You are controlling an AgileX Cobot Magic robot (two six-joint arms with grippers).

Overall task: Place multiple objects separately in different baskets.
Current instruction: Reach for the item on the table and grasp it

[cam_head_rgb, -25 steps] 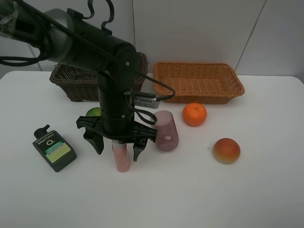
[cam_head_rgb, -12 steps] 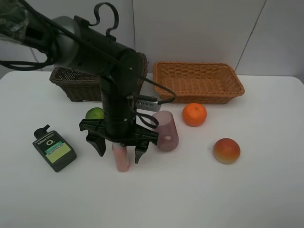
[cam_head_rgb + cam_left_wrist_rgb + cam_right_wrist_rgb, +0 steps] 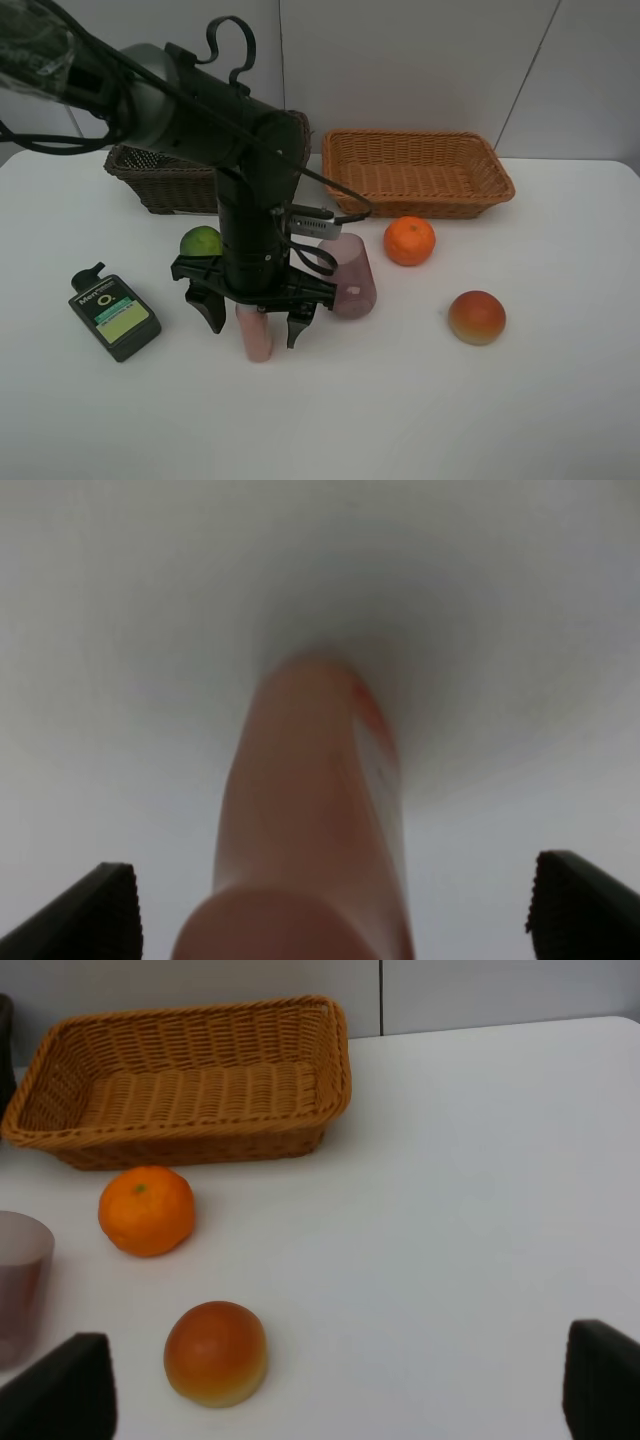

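Centre of white table (image 3: 520, 400): left pincer (image 3: 256, 328) hangs over standing pink bottle (image 3: 257, 343), fingers spread wide either side, clear of it. Purple cup (image 3: 350, 278) just right; green fruit (image 3: 200, 241), black bottle (image 3: 113, 314) left; orange (image 3: 409, 241), red-orange fruit (image 3: 477, 317) further right. Dark basket (image 3: 150, 178), tan basket (image 3: 430, 203) at far edge. Right pincer (image 3: 332, 1385) apart, holding nothing.

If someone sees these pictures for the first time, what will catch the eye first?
The black left arm dominates the middle of the table, its open left gripper straddling an upright pink bottle. At the far edge stand a dark brown basket and a light orange-tan basket, with an orange in front of the latter.
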